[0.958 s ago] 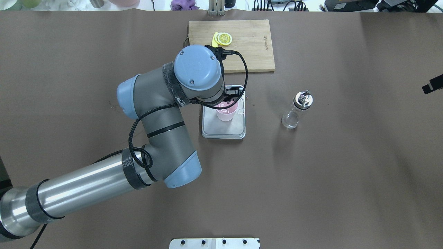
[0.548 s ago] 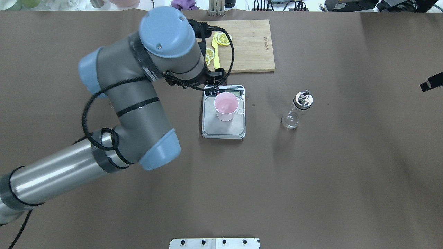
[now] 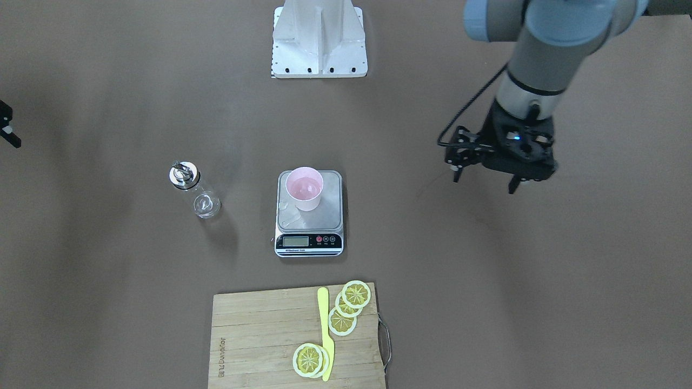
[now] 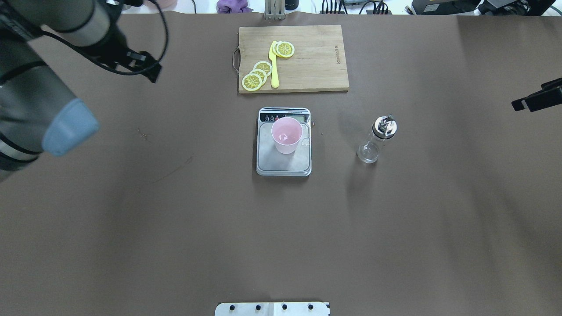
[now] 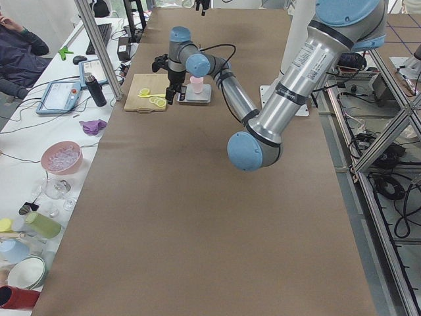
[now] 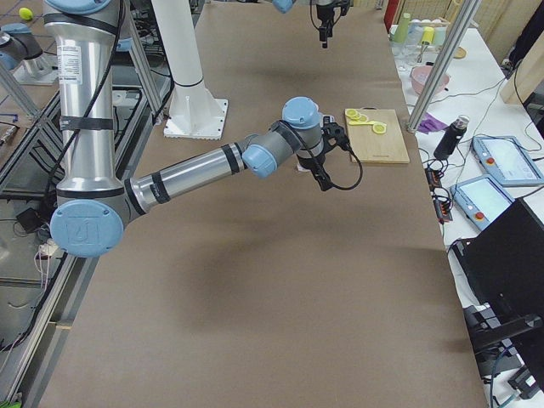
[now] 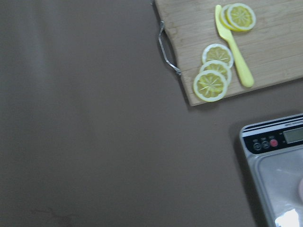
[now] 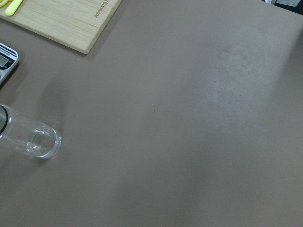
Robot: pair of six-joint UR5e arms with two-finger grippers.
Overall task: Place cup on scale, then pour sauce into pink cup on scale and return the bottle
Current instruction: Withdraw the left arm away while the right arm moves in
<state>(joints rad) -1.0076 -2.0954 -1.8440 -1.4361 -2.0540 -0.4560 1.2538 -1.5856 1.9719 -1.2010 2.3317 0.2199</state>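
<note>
Left arm point(image 3: 540, 70) has swung clear of the cup point(image 3: 304, 188), jaws apart; right jaws indiscernible.

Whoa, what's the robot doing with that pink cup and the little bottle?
The robot is getting ready to pour sauce. The pink cup stands on the silver scale in the middle of the table. The left claw hangs open and empty, off to the side. The glass bottle stands by itself on the table beside the scale, and no claw is touching it. So the cup part is done, and the pouring has not yet begun.
</note>
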